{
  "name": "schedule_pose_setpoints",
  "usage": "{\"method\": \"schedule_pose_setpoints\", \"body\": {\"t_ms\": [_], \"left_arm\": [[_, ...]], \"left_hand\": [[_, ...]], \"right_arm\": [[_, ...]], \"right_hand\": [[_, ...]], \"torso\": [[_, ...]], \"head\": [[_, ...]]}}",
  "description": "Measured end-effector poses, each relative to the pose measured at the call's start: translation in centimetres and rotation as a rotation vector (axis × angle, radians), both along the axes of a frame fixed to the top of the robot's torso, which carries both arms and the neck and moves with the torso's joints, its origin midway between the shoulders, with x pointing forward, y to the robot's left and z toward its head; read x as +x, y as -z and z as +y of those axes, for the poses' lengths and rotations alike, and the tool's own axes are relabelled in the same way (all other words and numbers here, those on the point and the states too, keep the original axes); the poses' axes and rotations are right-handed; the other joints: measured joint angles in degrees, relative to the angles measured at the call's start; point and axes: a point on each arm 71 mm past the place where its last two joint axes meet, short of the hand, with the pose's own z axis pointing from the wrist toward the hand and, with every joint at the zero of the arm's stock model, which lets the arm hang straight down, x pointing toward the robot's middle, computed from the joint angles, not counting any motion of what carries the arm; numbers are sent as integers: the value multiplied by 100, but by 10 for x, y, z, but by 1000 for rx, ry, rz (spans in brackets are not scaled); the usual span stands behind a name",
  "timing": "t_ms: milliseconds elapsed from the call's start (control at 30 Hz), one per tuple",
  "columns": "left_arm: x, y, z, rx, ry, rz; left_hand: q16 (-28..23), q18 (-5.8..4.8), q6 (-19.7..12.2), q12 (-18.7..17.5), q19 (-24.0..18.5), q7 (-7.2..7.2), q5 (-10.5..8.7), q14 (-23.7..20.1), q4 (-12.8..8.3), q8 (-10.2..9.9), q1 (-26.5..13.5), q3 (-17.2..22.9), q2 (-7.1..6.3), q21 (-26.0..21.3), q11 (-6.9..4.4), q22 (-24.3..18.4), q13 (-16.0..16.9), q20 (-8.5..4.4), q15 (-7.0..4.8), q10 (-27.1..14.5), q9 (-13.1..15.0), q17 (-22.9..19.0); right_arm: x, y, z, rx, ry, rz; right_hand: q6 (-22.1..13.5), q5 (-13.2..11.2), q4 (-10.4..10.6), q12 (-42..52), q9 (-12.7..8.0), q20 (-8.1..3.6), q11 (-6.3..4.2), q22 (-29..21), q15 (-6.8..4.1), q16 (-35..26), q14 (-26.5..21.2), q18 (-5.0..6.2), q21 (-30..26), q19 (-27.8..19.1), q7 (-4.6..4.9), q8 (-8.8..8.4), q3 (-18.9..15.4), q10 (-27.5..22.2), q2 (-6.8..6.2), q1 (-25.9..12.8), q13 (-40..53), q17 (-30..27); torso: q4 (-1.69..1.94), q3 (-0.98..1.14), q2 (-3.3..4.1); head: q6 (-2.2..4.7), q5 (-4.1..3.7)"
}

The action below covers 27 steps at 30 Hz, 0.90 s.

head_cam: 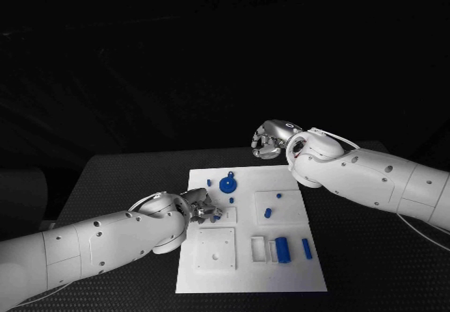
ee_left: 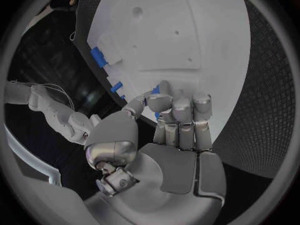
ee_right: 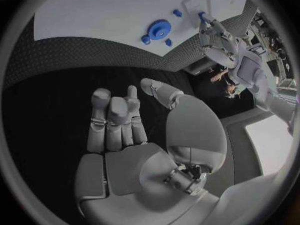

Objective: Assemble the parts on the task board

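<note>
Nearest the camera, the white task board (head_cam: pixel 251 273) lies on the black desk (head_cam: pixel 112 175). Two blue bars, a thick one (head_cam: pixel 281 249) and a thin one (head_cam: pixel 307 248), rest side by side near a raised square block (head_cam: pixel 216 248). Farther up the board, the left hand (head_cam: pixel 199 209) hovers over its left edge with its fingers (ee_left: pixel 181 116) curled close together beside a small blue part (head_cam: pixel 216 214); whether it pinches that part I cannot tell. A short blue peg (head_cam: pixel 268 212) sits toward the middle. Beyond it, a blue gear (head_cam: pixel 228 185) rests near the far edge. Farthest off, the right hand (head_cam: pixel 270 140) hangs above the desk just past the board's far corner, fingers (ee_right: pixel 112 116) loosely curled, holding nothing.
</note>
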Motion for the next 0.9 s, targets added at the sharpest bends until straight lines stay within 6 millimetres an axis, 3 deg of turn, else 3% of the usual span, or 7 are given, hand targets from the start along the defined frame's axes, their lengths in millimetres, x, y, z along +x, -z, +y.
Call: {"method": "schedule_pose_setpoints", "body": {"t_ms": [900], "left_arm": [[6, -6, 0, -25, -30, -54]], "left_hand": [[0, 0, -11, 23, 0, -11, -32, 0, -8, -1, 0, -8, 0, 0, 0, 3, 0, 0, 0, 0, 5, -13]], "right_arm": [[0, 0, 0, 0, 1, 0]], "right_hand": [[5, 0, 0, 0, 3, 0, 0, 0, 0, 0, 0, 0, 0, 0, -5, 0, 0, 0, 0, 0, 1, 0]], "torso": [[3, 3, -2]], "head": [[-5, 12]]}}
